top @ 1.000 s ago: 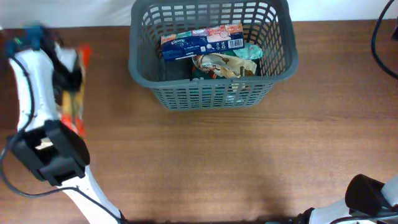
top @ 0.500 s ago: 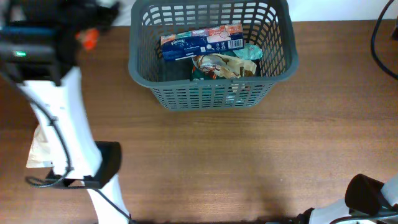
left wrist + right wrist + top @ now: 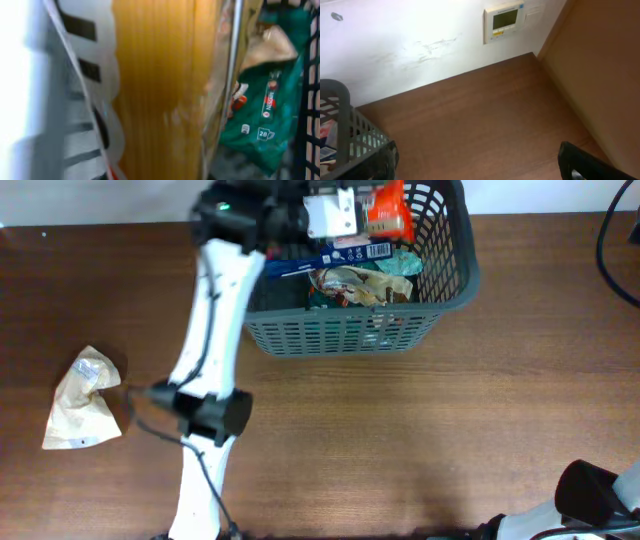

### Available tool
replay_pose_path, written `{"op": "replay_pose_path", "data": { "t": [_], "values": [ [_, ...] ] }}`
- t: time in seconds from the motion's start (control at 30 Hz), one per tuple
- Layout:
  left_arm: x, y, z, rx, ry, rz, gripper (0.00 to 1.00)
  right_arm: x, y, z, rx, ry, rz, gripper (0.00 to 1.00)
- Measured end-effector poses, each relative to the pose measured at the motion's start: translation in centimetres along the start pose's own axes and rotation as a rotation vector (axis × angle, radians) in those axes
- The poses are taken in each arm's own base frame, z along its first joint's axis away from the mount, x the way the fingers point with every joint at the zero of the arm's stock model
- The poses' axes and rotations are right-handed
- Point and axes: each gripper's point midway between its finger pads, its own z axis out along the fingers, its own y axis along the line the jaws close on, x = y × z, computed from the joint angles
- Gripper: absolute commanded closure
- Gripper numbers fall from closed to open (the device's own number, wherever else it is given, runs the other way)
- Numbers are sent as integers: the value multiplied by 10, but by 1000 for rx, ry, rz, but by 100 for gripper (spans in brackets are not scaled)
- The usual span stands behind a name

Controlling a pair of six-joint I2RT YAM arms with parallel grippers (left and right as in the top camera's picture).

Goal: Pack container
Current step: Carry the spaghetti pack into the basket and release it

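Note:
The dark grey slotted basket (image 3: 340,330) stands at the back middle of the table. It holds a blue tissue pack (image 3: 350,252) and a green coffee packet (image 3: 360,285). My left gripper (image 3: 345,215) is over the basket's far side, shut on an orange and red spaghetti packet (image 3: 388,210). In the left wrist view the spaghetti packet (image 3: 160,90) fills most of the frame and hides the fingers. The green packet (image 3: 260,115) lies below it inside the basket. My right gripper (image 3: 485,165) is open and empty, raised at the front right, with the basket's corner (image 3: 340,130) at its left.
A crumpled beige paper bag (image 3: 85,400) lies on the table at the left. The left arm (image 3: 210,350) stretches from the front edge up to the basket. The right arm's base (image 3: 600,495) sits at the front right corner. A wall panel (image 3: 505,20) shows behind the table.
My left arm has swung from the far left of the table to over the basket, carrying the spaghetti packet. The beige bag is now uncovered. The right arm has not moved.

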Motion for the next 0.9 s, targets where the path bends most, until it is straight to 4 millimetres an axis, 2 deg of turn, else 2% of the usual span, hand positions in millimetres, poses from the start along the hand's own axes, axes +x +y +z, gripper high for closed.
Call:
{"op": "replay_pose_path", "data": {
  "t": [0.03,0.07,0.13,0.17,0.2,0.23,0.27,0.37,0.4,0.43,0.53,0.63,0.73,0.83,0.87,0.9],
  "values": [
    [11,-9,24,46,25,-16,98,0,0,0,0,0,0,1],
    [20,-16,39,78,44,-30,97,0,0,0,0,-1,0,1],
    [32,-27,65,124,78,-46,92,0,0,0,0,0,0,1],
    [36,-32,74,138,93,-54,85,0,0,0,0,-1,0,1],
    [37,-35,78,146,104,-55,73,0,0,0,0,-1,0,1],
    [38,-39,84,154,118,-54,67,0,0,0,0,-1,0,1],
    [35,-41,85,155,121,-51,63,0,0,0,0,-1,0,1],
    [24,-42,87,145,111,-47,59,0,0,0,0,-1,0,1],
    [21,-42,87,140,108,-45,50,0,0,0,0,-1,0,1],
    [17,-41,87,130,108,-50,24,0,0,0,0,-1,0,1],
    [14,-30,84,65,135,-109,18,0,0,0,0,-1,0,1],
    [15,-17,69,-3,165,-167,14,0,0,0,0,-1,0,1],
    [14,1,39,-91,185,-208,13,0,0,0,0,-1,0,1],
    [7,23,-14,-204,175,-249,13,0,0,0,0,-1,0,1],
    [5,30,-38,-245,167,-269,6,0,0,0,0,-1,0,1],
    [5,35,-61,-278,161,-288,5,0,0,0,0,-1,0,1]
  ]
}}
